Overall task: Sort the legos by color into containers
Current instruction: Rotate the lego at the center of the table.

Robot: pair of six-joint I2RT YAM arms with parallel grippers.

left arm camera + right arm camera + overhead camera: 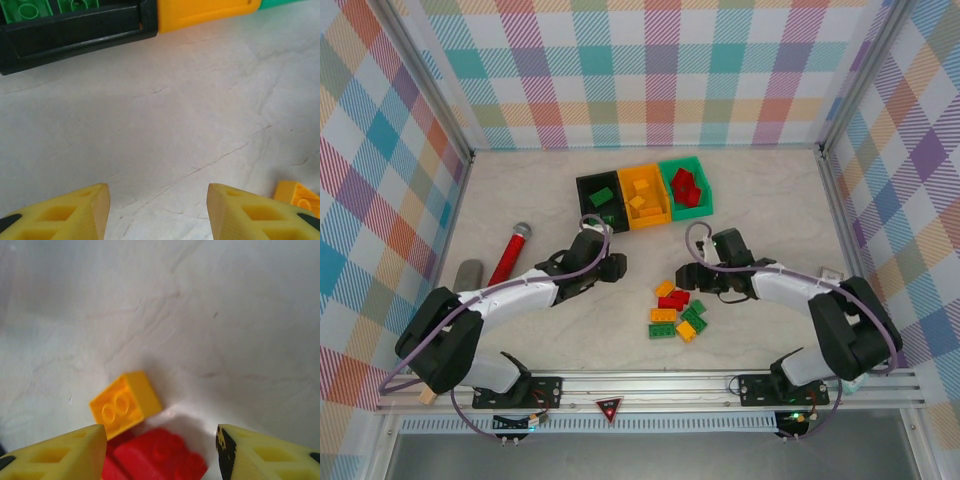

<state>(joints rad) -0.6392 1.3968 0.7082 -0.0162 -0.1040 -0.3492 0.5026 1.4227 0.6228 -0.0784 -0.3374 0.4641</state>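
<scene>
3 bins (645, 224) stand joined in a row at the far side of the table (520, 180). The black bin (582, 188) has green legos (600, 196) in it, the orange-yellow bin (640, 170) has yellow ones, and the green bin (680, 162) has red ones. About 7 more lie in a small heap (677, 300) on the table between the 2 arms, red, green and yellow all mixed. The right gripper (161, 432) hangs low over the heap, spread wide with nothing in it. Just under it a yellow brick (125, 402) sits right against a red brick (160, 455). The left gripper (156, 192) is wide and empty too, over bare table near the black bin. A long red stick (508, 255) lies off to the left. These bricks look small, light, hard and smooth, so I think one could slip or pop out if it is pinched at a corner. The best hold looks like the 2 flat sides, not the bumpy top. The yellow brick sits turned, so the gripper may need to turn to match it, or it could shove the red one.
</scene>
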